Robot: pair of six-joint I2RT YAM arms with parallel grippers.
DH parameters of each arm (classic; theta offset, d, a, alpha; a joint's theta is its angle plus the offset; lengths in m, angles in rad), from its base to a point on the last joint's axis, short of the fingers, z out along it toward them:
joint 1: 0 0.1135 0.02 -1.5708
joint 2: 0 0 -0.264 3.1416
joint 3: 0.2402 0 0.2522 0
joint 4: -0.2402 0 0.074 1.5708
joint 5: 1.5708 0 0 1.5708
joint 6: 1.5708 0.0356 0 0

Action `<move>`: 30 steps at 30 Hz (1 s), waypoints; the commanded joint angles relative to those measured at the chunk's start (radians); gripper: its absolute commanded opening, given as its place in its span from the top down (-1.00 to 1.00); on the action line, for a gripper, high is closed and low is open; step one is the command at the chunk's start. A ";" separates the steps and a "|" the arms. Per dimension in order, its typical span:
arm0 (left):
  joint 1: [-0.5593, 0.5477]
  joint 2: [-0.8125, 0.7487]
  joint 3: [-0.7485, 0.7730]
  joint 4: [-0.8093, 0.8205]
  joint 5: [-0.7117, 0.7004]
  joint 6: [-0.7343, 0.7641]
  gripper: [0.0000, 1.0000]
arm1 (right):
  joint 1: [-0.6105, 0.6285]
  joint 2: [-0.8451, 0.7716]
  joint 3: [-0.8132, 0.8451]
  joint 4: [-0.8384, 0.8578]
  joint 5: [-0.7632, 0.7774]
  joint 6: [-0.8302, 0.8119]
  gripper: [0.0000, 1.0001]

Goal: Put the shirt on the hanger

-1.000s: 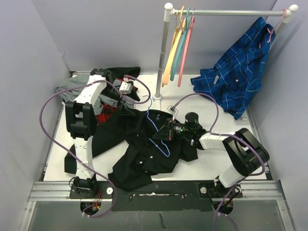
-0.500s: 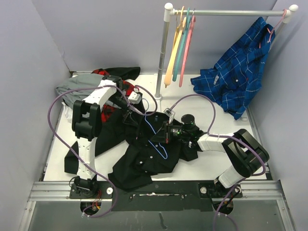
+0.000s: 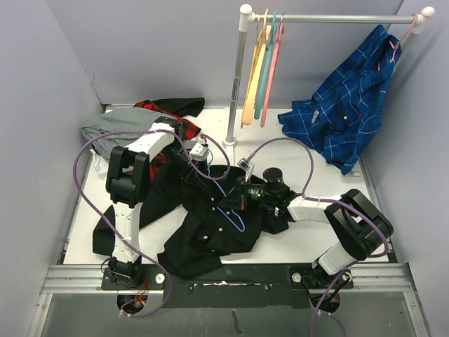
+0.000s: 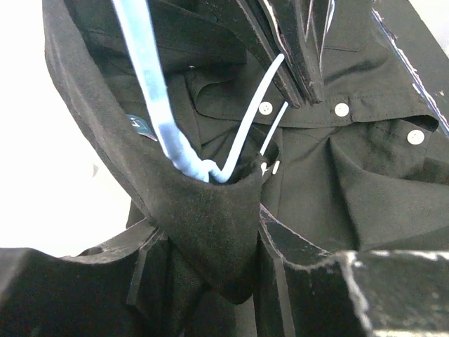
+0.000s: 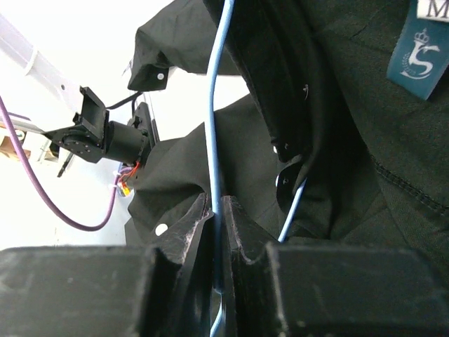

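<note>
My right gripper [image 5: 217, 210] is pinched tight on the thin blue wire of the hanger [image 5: 213, 105], which lies on the shirt [image 3: 210, 235] crumpled across the middle of the table [image 3: 316, 242]. One bend of the wire vanishes into a fold of black cloth. My left gripper [image 3: 189, 168] is down in the shirt's upper edge, and its dark fingers grip the fabric.
</note>
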 commanded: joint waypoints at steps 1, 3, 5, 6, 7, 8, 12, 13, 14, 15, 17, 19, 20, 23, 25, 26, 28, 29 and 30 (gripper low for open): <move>-0.005 -0.127 -0.008 -0.127 0.101 0.052 1.00 | 0.003 -0.056 0.040 -0.020 0.077 -0.036 1.00; -0.005 -0.151 -0.030 -0.127 0.108 0.100 1.00 | 0.006 -0.075 0.053 -0.071 0.096 -0.052 1.00; -0.001 -0.182 -0.060 -0.128 0.105 0.169 1.00 | 0.005 -0.117 0.080 -0.200 0.126 -0.100 0.83; 0.004 -0.193 -0.066 -0.127 0.104 0.187 1.00 | 0.005 -0.162 0.093 -0.276 0.151 -0.133 0.66; 0.009 -0.202 -0.067 -0.128 0.102 0.192 1.00 | 0.006 -0.206 0.103 -0.349 0.180 -0.159 0.53; 0.015 -0.210 -0.067 -0.128 0.102 0.192 1.00 | 0.006 -0.252 0.110 -0.402 0.203 -0.171 0.44; 0.038 -0.226 -0.069 -0.128 0.114 0.182 1.00 | 0.009 -0.450 0.105 -0.558 0.336 -0.149 -0.56; 0.043 -0.229 -0.070 -0.128 0.121 0.174 1.00 | 0.012 -0.496 0.102 -0.597 0.369 -0.147 -0.75; 0.044 -0.231 -0.073 -0.128 0.126 0.169 1.00 | 0.012 -0.538 0.098 -0.642 0.391 -0.144 -0.96; 0.045 -0.235 -0.077 -0.128 0.132 0.167 1.00 | 0.014 -0.581 0.094 -0.697 0.413 -0.144 -1.00; 0.048 -0.243 -0.085 -0.128 0.153 0.158 1.00 | 0.017 -0.663 0.087 -0.786 0.458 -0.138 -0.98; 0.048 -0.250 -0.082 -0.127 0.172 0.143 1.00 | 0.019 -0.742 0.070 -0.854 0.497 -0.121 -1.00; 0.048 -0.251 -0.076 -0.127 0.181 0.124 1.00 | 0.019 -0.776 0.057 -0.878 0.512 -0.108 -0.96; 0.048 -0.258 -0.042 -0.127 0.194 0.073 1.00 | 0.025 -0.833 0.010 -0.900 0.527 -0.068 -0.85; 0.048 -0.269 -0.029 -0.127 0.196 0.059 1.00 | 0.037 -0.836 -0.003 -0.895 0.556 -0.053 -0.75; 0.048 -0.274 -0.024 -0.127 0.197 0.054 1.00 | 0.047 -0.829 -0.005 -0.889 0.577 -0.052 -0.71; 0.049 -0.284 -0.019 -0.127 0.199 0.045 1.00 | 0.065 -0.791 -0.001 -0.866 0.621 -0.055 -0.65; 0.047 -0.287 -0.016 -0.126 0.199 0.041 1.00 | 0.072 -0.767 0.005 -0.855 0.638 -0.062 -0.62; 0.046 -0.290 -0.014 -0.126 0.199 0.036 1.00 | 0.076 -0.734 0.013 -0.845 0.654 -0.071 -0.59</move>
